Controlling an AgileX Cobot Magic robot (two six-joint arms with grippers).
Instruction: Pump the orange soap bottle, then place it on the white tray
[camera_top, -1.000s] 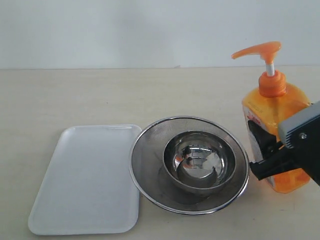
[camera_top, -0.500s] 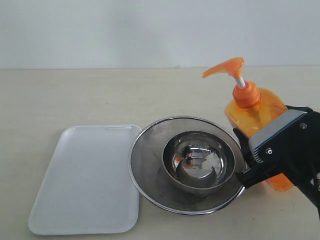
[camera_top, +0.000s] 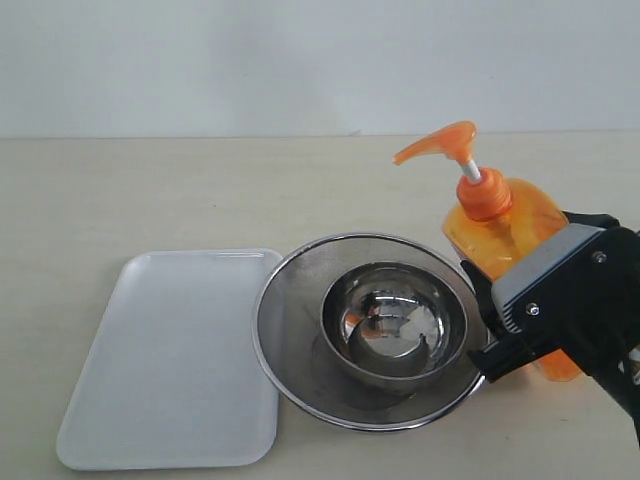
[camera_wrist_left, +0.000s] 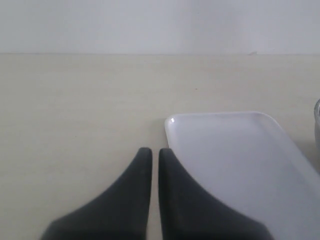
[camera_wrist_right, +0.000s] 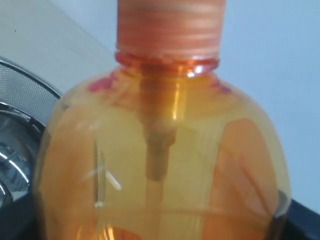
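There is one bottle (camera_top: 497, 228), one tray (camera_top: 170, 365), one strainer (camera_top: 288, 335) and one bowl (camera_top: 396, 322): four things in all, with one tabletop (camera_top: 150, 190). Grippers number two: the right gripper (camera_top: 480, 318) in the exterior view and the left gripper (camera_wrist_left: 151, 153), seen only in its own wrist view.

The orange soap bottle (camera_top: 500, 228) is translucent, with an orange pump head on a white stem. It stands at the right of the exterior view, tilted, its spout pointing left. The white tray (camera_top: 170, 360) is rectangular, round-cornered and low-rimmed, and lies flat and empty, right beside the strainer at the left.
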